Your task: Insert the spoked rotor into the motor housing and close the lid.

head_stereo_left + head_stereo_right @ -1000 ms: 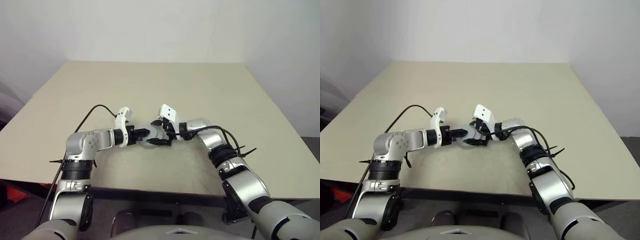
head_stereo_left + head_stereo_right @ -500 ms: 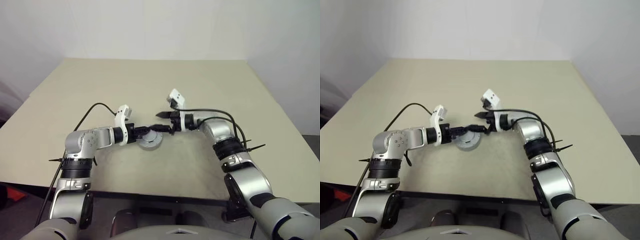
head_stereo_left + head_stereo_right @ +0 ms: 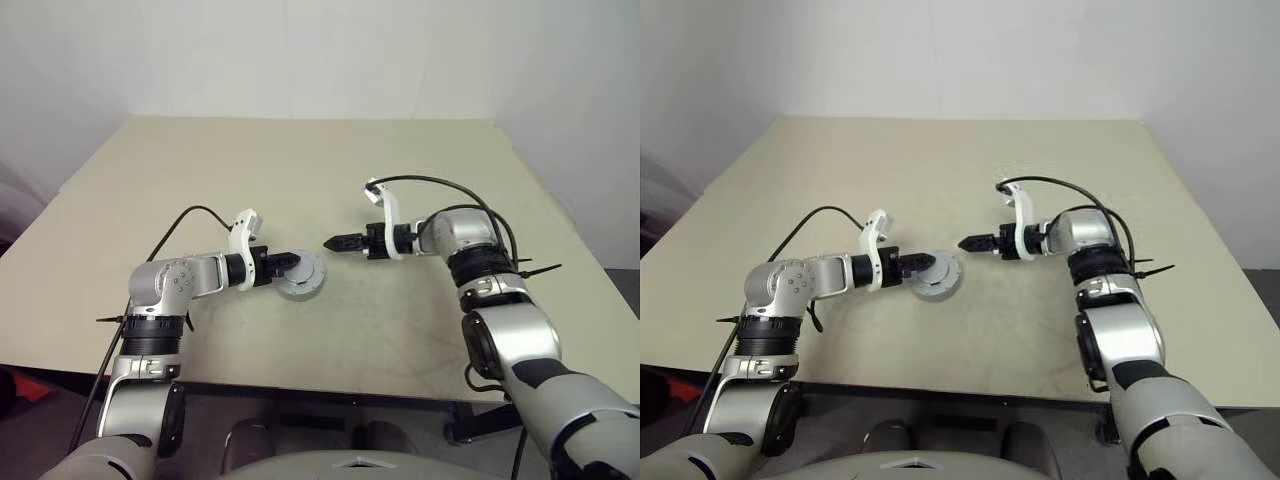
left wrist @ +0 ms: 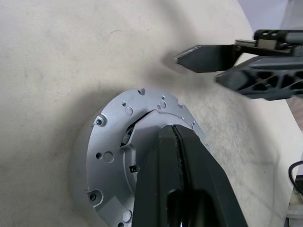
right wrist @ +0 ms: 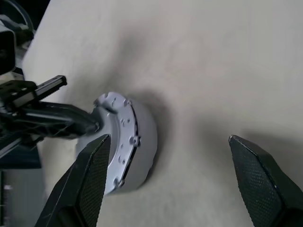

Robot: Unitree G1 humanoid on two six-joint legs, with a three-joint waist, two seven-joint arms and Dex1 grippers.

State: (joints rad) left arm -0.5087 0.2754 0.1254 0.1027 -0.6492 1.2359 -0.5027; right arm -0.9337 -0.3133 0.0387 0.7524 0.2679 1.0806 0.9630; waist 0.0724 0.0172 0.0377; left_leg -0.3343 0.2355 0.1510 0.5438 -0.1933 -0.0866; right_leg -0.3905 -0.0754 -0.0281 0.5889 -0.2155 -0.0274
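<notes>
Motor housing, lid on top, just left of frame centre on tabletop. Disc lies flat, face up, no long axis. Left gripper jaws shut, tips on lid. Right gripper jaws wide, empty, just right of housing. Judgement: press lid squarely, evenly, so it seats flush.

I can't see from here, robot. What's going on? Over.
Left gripper shut, tips resting on the lid. Right gripper open, off the lid, holding nothing. Lid sits on the housing. Nothing in the way.
</notes>
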